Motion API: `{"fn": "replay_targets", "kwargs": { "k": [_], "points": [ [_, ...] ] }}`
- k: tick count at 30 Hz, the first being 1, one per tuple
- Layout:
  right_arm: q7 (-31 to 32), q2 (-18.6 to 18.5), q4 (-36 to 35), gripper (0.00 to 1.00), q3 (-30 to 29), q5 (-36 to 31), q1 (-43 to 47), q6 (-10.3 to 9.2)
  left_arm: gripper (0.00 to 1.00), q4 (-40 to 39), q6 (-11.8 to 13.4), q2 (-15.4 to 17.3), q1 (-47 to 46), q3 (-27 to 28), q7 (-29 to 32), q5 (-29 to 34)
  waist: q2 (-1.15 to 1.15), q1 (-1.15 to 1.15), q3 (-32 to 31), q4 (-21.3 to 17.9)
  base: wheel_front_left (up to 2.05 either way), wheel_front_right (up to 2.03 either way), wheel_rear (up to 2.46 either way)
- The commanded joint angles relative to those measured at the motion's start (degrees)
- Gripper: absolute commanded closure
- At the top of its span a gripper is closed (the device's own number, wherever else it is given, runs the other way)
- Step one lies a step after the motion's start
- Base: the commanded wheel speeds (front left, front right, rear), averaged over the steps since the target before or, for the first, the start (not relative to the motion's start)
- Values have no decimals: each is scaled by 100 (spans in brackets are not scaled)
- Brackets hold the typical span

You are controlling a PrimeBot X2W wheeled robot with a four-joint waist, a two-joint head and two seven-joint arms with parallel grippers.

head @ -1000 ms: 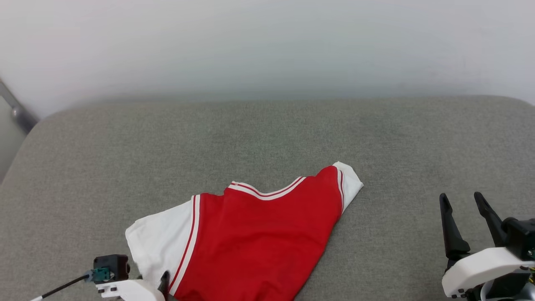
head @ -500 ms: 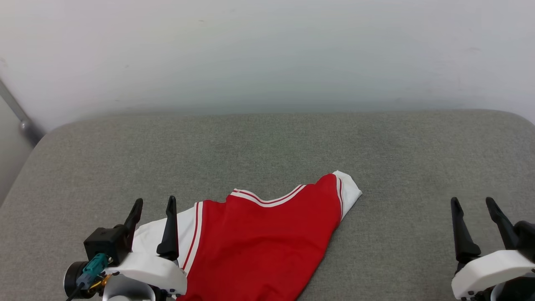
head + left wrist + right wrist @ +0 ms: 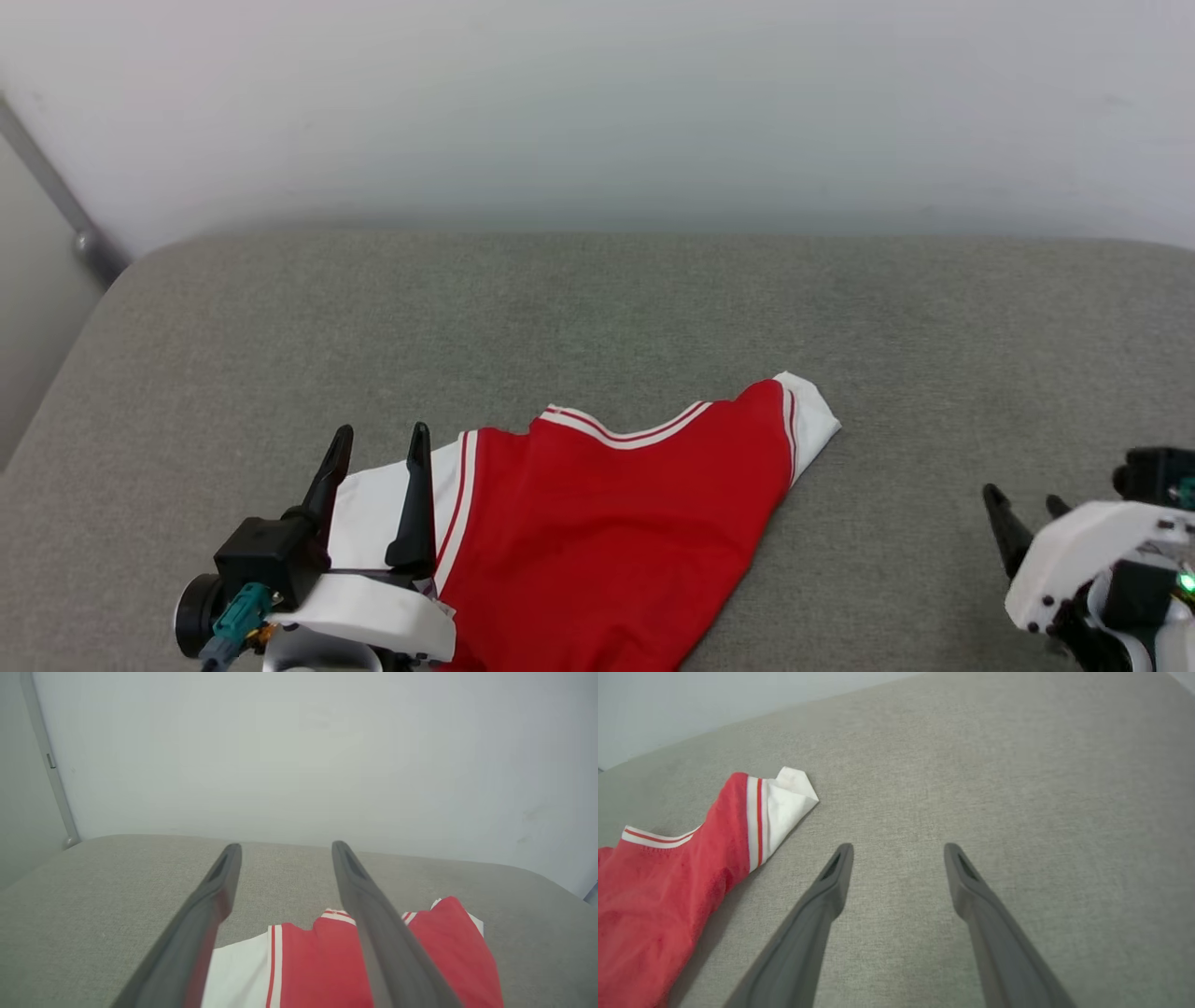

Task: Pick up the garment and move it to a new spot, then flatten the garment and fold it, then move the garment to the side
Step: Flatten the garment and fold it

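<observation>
Since a second before, the left hand (image 3: 383, 431) had lifted off the garment's near-left edge, where only a fingertip had shown, and its fingers had spread. The right hand (image 3: 1022, 499) had tipped down until only its fingertips showed past its white casing.

In the head view, the garment (image 3: 616, 523) lay on the grey tabletop (image 3: 597, 308) at the near middle, plain red side up, running off the near edge of the view. Its striped collar (image 3: 625, 431) faced the far wall (image 3: 597, 112). One white sleeve (image 3: 373, 509) lay on the left and the other (image 3: 810, 420) was folded at the far right corner. The left hand stood over the left sleeve, fingers apart and empty; whether it touched the cloth could not be told. The right hand sat well to the right of the garment.

In the left wrist view, the left hand (image 3: 286, 845) was open and held nothing, with the garment (image 3: 317, 961) below and between its fingers.

In the right wrist view, the right hand (image 3: 899, 845) was open over bare tabletop (image 3: 971, 765), holding nothing. The garment (image 3: 654, 896) lay to its left, clear of the fingers.
</observation>
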Motion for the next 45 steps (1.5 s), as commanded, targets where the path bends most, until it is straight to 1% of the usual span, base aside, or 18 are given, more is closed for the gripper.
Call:
{"fn": "replay_targets", "kwargs": {
  "k": [1, 5, 9, 16, 18, 21, 22, 23, 24, 27, 30, 33, 36, 38, 41, 42, 43, 45],
  "points": [
    [261, -68, 135, 0, 72, 88, -239, -2, 0, -25, -39, -40, -85, -1, -27, 58, 0, 0, 213, 169, 0, 0, 0],
    [1148, -262, 594, 0, 449, 316, -934, -2, 0, -12, -96, -135, -250, -10, -35, 177, 0, 0, 578, 431, 0, 0, 0],
    [1711, -451, 1039, 0, 751, 491, -1585, -2, 0, -12, -213, -296, -455, 36, -40, 251, 0, 0, 912, 702, 0, 0, 0],
    [1995, -663, 1793, 0, 1106, 566, -2448, -2, 0, 155, -470, -586, -621, 217, -30, 429, 0, 0, 1346, 1027, 0, 0, 0],
    [2069, -695, 2047, 0, 1194, 585, -2562, -3, 0, 206, -551, -667, -655, 262, -31, 487, 0, 0, 1420, 1083, 0, 0, 0],
    [2223, -624, 2415, 0, 1305, 643, -2571, -2, 0, 287, -646, -764, -672, 355, -31, 560, 0, 0, 1471, 1120, 0, 0, 0],
    [2249, -589, 2510, 7, 1324, 701, -2557, -2, 0, 309, -662, -797, -669, 381, -31, 584, 0, 0, 1481, 1122, 0, 0, 0],
    [2261, -546, 2583, 55, 1339, 767, -2563, -2, 0, 334, -698, -820, -662, 409, -31, 607, 0, 0, 1485, 1119, 0, 0, 0],
    [2240, -529, 2634, 100, 1373, 791, -2571, -1, 0, 352, -716, -837, -650, 435, -31, 629, 0, 0, 1481, 1108, 0, 0, 0],
    [2057, -573, 2613, 100, 1475, 861, -2664, -2, 0, 401, -761, -886, -596, 508, -31, 698, 0, 0, 1420, 1032, 0, 0, 0],
    [1813, -758, 2403, 100, 1574, 909, -2835, -2, 0, 445, -801, -894, -541, 576, -32, 750, 0, 0, 1305, 911, 0, 0, 0],
    [1668, -947, 2049, 100, 1719, 957, -2905, -2, 0, 494, -843, -889, -438, 622, -32, 782, 0, 0, 1120, 750, 0, 0, 0],
    [1688, -1199, 1529, 100, 1773, 1019, -2732, -3, 0, 506, -858, -862, -372, 665, -32, 781, 0, 0, 953, 578, 0, 0, 0],
    [1776, -1366, 1080, 100, 1684, 954, -2498, -3, 0, 518, -863, -840, -304, 689, -32, 773, 0, 0, 853, 464, 0, 0, 0],
    [2075, -1559, 357, 100, 1349, 898, -2081, -3, 0, 497, -857, -814, -238, 705, -32, 768, 0, 0, 773, 329, 0, 0, 0],
    [2075, -1559, 357, 100, 1349, 898, -2081, -3, 0, 497, -857, -814, -238, 705, -32, 768, 0, 0, 773, 329, 0, 0, 0],
    [2198, -1599, 120, 100, 1187, 851, -1897, -3, 0, 484, -851, -804, -227, 711, -32, 769, 0, 0, 765, 295, 0, 0, 0],
    [2465, -1553, -274, 100, 802, 765, -1472, -3, 0, 452, -835, -790, -215, 700, -23, 773, 0, 0, 763, 249, 0, 0, 0]
  ]
}}
